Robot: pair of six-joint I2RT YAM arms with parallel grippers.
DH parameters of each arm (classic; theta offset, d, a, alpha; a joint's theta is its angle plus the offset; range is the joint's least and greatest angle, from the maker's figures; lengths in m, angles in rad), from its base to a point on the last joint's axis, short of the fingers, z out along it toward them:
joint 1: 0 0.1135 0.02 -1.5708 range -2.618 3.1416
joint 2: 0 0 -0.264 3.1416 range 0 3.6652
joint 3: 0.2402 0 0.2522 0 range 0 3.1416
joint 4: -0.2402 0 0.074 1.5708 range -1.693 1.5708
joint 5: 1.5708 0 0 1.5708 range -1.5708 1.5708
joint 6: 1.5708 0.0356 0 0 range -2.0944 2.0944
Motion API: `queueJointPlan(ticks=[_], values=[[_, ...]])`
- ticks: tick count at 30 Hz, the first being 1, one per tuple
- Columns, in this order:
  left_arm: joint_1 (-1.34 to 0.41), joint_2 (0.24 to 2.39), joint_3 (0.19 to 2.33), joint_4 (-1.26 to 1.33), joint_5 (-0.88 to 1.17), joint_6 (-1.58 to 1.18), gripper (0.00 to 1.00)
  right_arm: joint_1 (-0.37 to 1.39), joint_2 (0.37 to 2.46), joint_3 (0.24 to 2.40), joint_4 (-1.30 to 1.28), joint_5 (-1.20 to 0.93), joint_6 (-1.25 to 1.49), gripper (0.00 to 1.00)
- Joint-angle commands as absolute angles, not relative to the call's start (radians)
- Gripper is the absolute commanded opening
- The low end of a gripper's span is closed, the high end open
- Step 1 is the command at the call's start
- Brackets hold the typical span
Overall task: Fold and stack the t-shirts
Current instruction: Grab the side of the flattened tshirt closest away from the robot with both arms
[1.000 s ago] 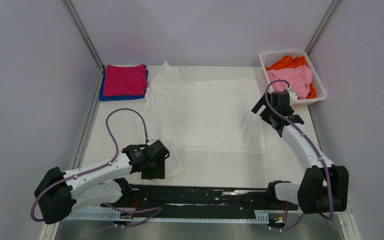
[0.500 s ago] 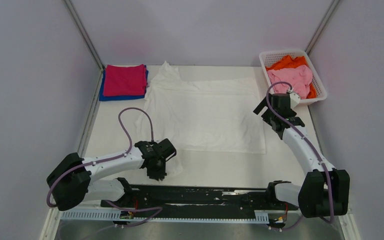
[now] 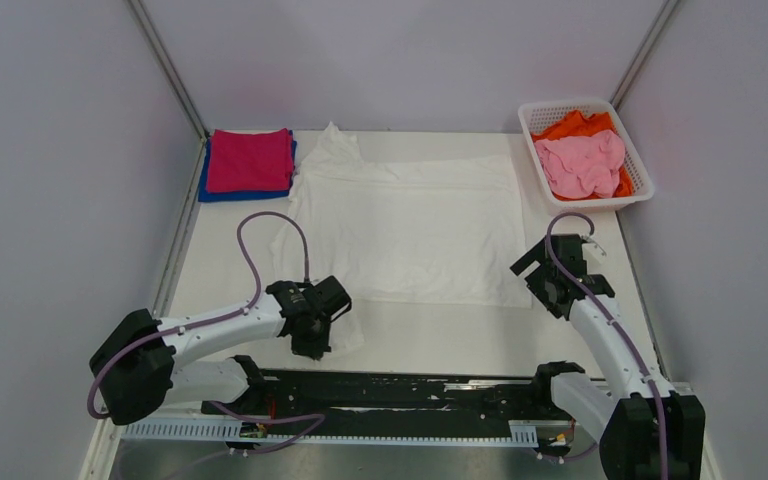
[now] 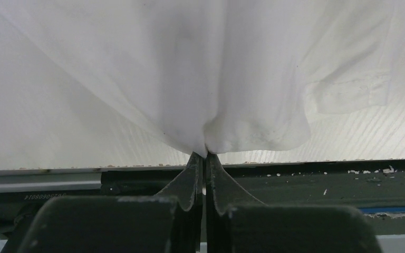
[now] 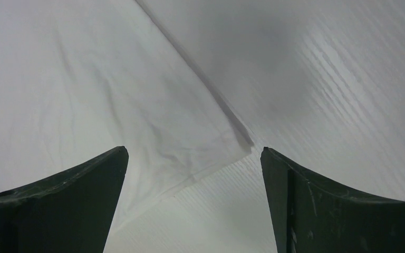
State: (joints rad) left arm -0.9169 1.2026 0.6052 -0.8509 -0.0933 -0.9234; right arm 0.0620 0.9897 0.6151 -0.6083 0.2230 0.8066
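Change: right arm has pulled back from beside the basket [image 3: 643,187] toward the table's [image 3: 440,335] near right; my left gripper [image 3: 312,345] has gone from part open to closed.
Left gripper: jaws pressed together on a bunched fold of the white t-shirt [image 3: 410,225], at its near left corner, close to the table's near edge. Wrist view confirms cloth pinched at the fingertips [image 4: 205,155].
Right gripper [image 3: 535,280]: jaws wide apart, holding nothing. Wrist view shows it [image 5: 192,153] above the white t-shirt's near right corner, apart from the cloth.
White t-shirt: spread mostly flat across the table's middle; near left corner gathered in my left grip.
Magenta t-shirt [image 3: 250,160]: folded, at the far left corner, lying on top of the blue t-shirt [image 3: 205,190].
Pink t-shirt [image 3: 582,165]: crumpled in the basket at the far right corner.
Orange t-shirt [image 3: 575,125]: in the same basket, partly under the pink one.
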Motion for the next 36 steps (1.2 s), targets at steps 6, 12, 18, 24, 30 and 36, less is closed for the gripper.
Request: queueJointPlan(ticks=[6, 12, 18, 24, 30, 36], values=[[-0.922, 1.129, 0.676, -0.893, -0.128, -0.868, 0.0, 0.059, 0.902, 0.494, -0.683, 0.14, 0.978, 0.82], [-0.923, 1.092, 0.708, -0.897, -0.116, -0.854, 0.0, 0.059, 0.947, 0.473, -0.669, 0.144, 0.974, 0.65], [-0.921, 1.08, 0.726, -0.895, -0.107, -0.844, 0.0, 0.06, 1.012, 0.46, -0.613, 0.173, 0.953, 0.43], [-0.921, 1.073, 0.75, -0.874, -0.119, -0.822, 0.0, 0.058, 1.089, 0.47, -0.558, 0.184, 0.934, 0.4], [-0.92, 1.101, 0.795, -0.86, -0.132, -0.779, 0.0, 0.059, 1.134, 0.501, -0.538, 0.192, 0.895, 0.26], [-0.854, 1.132, 0.851, -0.806, -0.066, -0.688, 0.0, 0.059, 1.141, 0.551, -0.531, 0.155, 0.784, 0.0]])
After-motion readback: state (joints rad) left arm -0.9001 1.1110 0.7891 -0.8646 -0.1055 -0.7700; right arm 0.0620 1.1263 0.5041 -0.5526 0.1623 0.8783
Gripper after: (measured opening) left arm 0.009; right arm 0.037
